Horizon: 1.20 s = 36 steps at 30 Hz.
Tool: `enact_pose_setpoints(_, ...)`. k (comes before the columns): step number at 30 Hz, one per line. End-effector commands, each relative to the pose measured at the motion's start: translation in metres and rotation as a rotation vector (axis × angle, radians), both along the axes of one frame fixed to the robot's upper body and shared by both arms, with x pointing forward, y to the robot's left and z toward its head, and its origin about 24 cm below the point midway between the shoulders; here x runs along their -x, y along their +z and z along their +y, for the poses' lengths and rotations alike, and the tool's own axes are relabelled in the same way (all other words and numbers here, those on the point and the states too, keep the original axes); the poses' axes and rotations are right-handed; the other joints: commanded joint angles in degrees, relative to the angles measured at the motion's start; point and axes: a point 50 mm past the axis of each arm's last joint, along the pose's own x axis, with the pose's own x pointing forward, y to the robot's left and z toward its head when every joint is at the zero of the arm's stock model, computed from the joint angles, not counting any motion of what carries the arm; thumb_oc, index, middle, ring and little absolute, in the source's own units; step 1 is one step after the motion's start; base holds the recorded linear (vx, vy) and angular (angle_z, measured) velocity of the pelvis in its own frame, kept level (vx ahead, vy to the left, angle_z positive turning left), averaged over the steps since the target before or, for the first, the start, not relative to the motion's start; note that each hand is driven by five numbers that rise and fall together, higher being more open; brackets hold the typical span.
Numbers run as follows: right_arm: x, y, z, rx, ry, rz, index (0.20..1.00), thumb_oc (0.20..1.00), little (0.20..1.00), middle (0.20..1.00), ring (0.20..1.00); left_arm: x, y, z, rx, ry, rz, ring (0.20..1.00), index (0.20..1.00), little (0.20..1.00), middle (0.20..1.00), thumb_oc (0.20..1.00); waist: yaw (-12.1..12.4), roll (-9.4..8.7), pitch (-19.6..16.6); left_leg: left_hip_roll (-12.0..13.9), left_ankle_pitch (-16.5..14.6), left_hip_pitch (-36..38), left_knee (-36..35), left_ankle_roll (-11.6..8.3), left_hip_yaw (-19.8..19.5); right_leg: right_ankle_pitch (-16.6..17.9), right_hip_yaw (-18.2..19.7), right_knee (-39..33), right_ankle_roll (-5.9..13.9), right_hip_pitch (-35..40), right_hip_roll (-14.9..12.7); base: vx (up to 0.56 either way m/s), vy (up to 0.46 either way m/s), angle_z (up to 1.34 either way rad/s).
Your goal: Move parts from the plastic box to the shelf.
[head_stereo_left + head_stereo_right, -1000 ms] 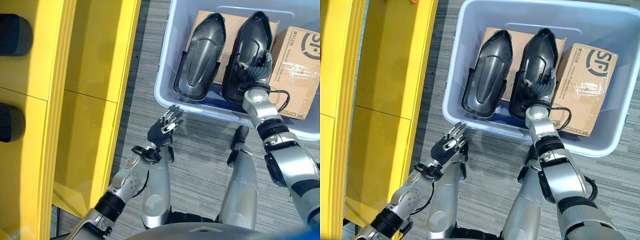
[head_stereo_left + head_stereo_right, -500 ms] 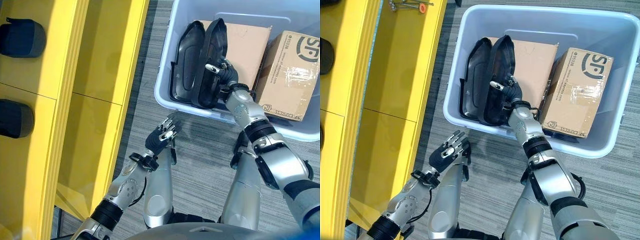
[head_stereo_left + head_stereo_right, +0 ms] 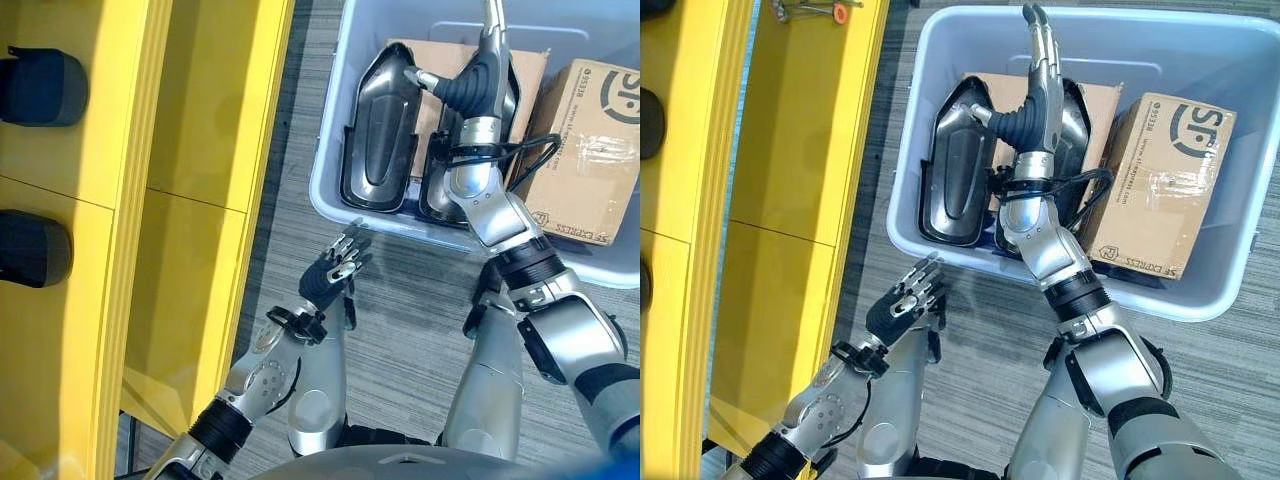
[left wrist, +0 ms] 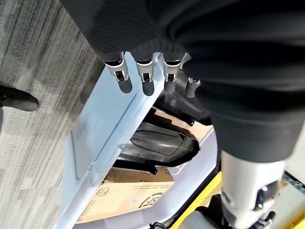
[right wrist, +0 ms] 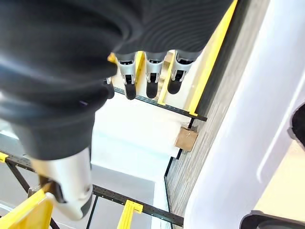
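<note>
A pale blue plastic box (image 3: 328, 185) stands on the floor ahead to the right. Two black moulded parts lie in it side by side: one (image 3: 380, 130) in plain sight, the other (image 3: 1076, 115) partly hidden behind my right arm. My right hand (image 3: 1025, 125) is raised above them, open, fingers straight and pointing away, holding nothing. My left hand (image 3: 330, 275) hovers over the carpet just short of the box's near wall (image 4: 105, 124), open and empty. The left wrist view shows two black parts (image 4: 157, 143) over that wall.
A yellow shelf (image 3: 200, 150) runs along the left, with two dark parts (image 3: 40, 75) (image 3: 30, 248) lying on it. Inside the plastic box, a cardboard carton (image 3: 590, 140) stands at the right and a flat one (image 3: 455, 60) lies under the parts. Grey carpet separates shelf and box.
My right hand has let go of the right black part, which was tilted on edge, and has risen with straight fingers. Both parts lie flat again. The left hand barely moved.
</note>
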Motion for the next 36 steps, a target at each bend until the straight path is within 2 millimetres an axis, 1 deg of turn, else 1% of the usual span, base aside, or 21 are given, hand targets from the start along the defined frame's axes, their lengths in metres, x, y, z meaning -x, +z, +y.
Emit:
enact_pose_setpoints(1,0.014,0.031,0.013,0.064,0.097,-0.127,1.0,1.0,1.0,1.0,1.0,0.01,0.012,-0.01,0.075,-0.056,-0.073,1.0,1.0,1.0,1.0,1.0,0.15,3.21,0.86,-2.41,3.14,-0.92,-1.29,3.22,2.14,-4.09,-4.52,4.97,-2.8,2.2,1.74,0.0,0.0,0.0)
enact_pose_setpoints(4,0.016,0.033,0.02,0.085,0.112,-0.136,1.0,1.0,1.0,1.0,1.0,0.01,0.012,-0.009,0.076,-0.062,-0.078,1.0,1.0,1.0,1.0,1.0,0.18,3.25,0.86,-2.33,3.11,-0.3,-1.49,3.23,2.47,-3.97,-4.55,4.59,-2.74,2.71,1.63,0.0,0.0,0.0)
enact_pose_setpoints(7,0.014,0.03,0.016,0.012,0.097,-0.093,1.0,1.0,1.0,1.0,1.0,0.011,0.011,-0.008,0.076,-0.061,-0.078,1.0,1.0,1.0,1.0,1.0,-0.02,3.27,0.86,-2.34,3.01,0.19,-1.67,3.24,2.51,-3.92,-4.39,4.42,-2.7,2.98,1.63,0.0,0.004,-0.01)
enact_pose_setpoints(9,0.009,0.017,0.006,-0.081,0.033,-0.044,1.0,1.0,1.0,1.0,1.0,0.011,0.011,-0.007,0.08,-0.052,-0.079,1.0,1.0,1.0,1.0,1.0,-0.46,3.07,0.86,-2.33,2.89,1.05,-2.32,3.27,2.9,-3.71,-4.28,3.61,-2.54,3.66,1.67,0.0,0.016,-0.06)
enact_pose_setpoints(11,0.007,0.007,-0.001,-0.129,0.003,-0.008,1.0,1.0,1.0,1.0,1.0,0.012,0.012,-0.009,0.084,-0.049,-0.078,1.0,1.0,1.0,1.0,1.0,-0.76,3.0,0.86,-2.26,2.8,1.18,-2.41,3.32,3.08,-3.58,-4.11,3.33,-2.47,3.73,1.67,0.0,0.009,-0.04)
enact_pose_setpoints(12,0.006,0.006,-0.001,-0.131,0.002,-0.005,1.0,1.0,1.0,1.0,1.0,0.012,0.012,-0.009,0.085,-0.048,-0.077,1.0,1.0,1.0,1.0,1.0,-0.8,2.99,0.86,-2.25,2.79,1.19,-2.42,3.33,3.1,-3.56,-4.09,3.31,-2.46,3.73,1.66,0.0,0.009,-0.03)
enact_pose_setpoints(14,0.004,-0.002,-0.007,-0.175,-0.01,0.032,1.0,1.0,1.0,1.0,1.0,0.011,0.012,-0.01,0.086,-0.042,-0.076,1.0,1.0,1.0,1.0,1.0,-1.11,2.9,0.86,-2.19,2.75,1.23,-2.58,3.37,3.28,-3.43,-3.96,2.99,-2.41,3.75,1.68,0.0,0.005,-0.02)
enact_pose_setpoints(15,0.002,-0.008,-0.009,-0.208,-0.009,0.061,1.0,1.0,1.0,1.0,1.0,0.011,0.012,-0.01,0.087,-0.039,-0.076,1.0,1.0,1.0,1.0,1.0,-1.31,2.82,0.86,-2.15,2.78,1.22,-2.67,3.35,3.38,-3.36,-3.89,2.85,-2.39,3.73,1.73,-0.02,0.013,-0.03)
enact_pose_setpoints(16,-0.002,-0.021,-0.016,-0.292,-0.006,0.145,1.0,1.0,1.0,1.0,1.0,0.01,0.013,-0.011,0.087,-0.035,-0.081,1.0,1.0,1.0,1.0,1.0,-1.64,2.63,0.86,-2.09,2.88,1.15,-3.01,3.35,3.59,-3.15,-3.8,2.38,-2.35,3.67,1.83,0.0,0.0,0.0)
enact_pose_setpoints(19,-0.006,-0.034,-0.022,-0.376,-0.016,0.186,1.0,1.0,1.0,1.0,1.0,0.008,0.014,-0.012,0.086,-0.027,-0.085,1.0,1.0,1.0,1.0,1.0,-1.7,2.41,0.86,-2.0,2.9,0.92,-3.0,3.39,3.71,-2.98,-3.83,2.28,-2.34,3.47,1.87,-0.02,-0.005,-0.04)
enact_pose_setpoints(26,-0.011,-0.047,-0.035,-0.431,-0.057,0.224,1.0,1.0,1.0,1.0,1.0,0.006,0.018,-0.013,0.079,-0.025,-0.088,1.0,1.0,1.0,1.0,1.0,-1.64,2.04,0.86,-1.98,2.82,0.75,-3.04,3.43,3.48,-3.09,-4.18,2.24,-2.3,3.67,1.95,-0.01,-0.009,-0.01)
enact_pose_setpoints(29,-0.015,-0.058,-0.04,-0.461,-0.094,0.3,1.0,1.0,1.0,1.0,1.0,0.004,0.019,-0.013,0.068,-0.024,-0.097,1.0,1.0,1.0,1.0,1.0,-1.63,1.88,0.86,-2.04,2.72,0.55,-2.99,3.51,3.34,-3.17,-4.28,2.31,-2.34,3.58,2.12,0.0,0.0,0.0)
enact_pose_setpoints(34,-0.019,-0.075,-0.048,-0.487,-0.159,0.362,1.0,1.0,1.0,1.0,1.0,0.002,0.022,-0.013,0.072,-0.013,-0.097,1.0,1.0,1.0,1.0,1.0,-1.39,1.8,0.86,-1.98,2.77,0.28,-2.86,3.47,3.19,-3.49,-4.6,2.83,-2.45,3.5,2.13,0.0,0.0,0.0)
enact_pose_setpoints(36,-0.02,-0.078,-0.049,-0.499,-0.184,0.363,1.0,1.0,1.0,1.0,1.0,0.001,0.022,-0.014,0.066,-0.014,-0.098,1.0,1.0,1.0,1.0,1.0,-1.29,1.76,0.86,-1.82,2.88,0.03,-2.89,3.49,3.18,-3.58,-4.69,3.14,-2.54,3.23,2.18,0.0,0.0,0.0)
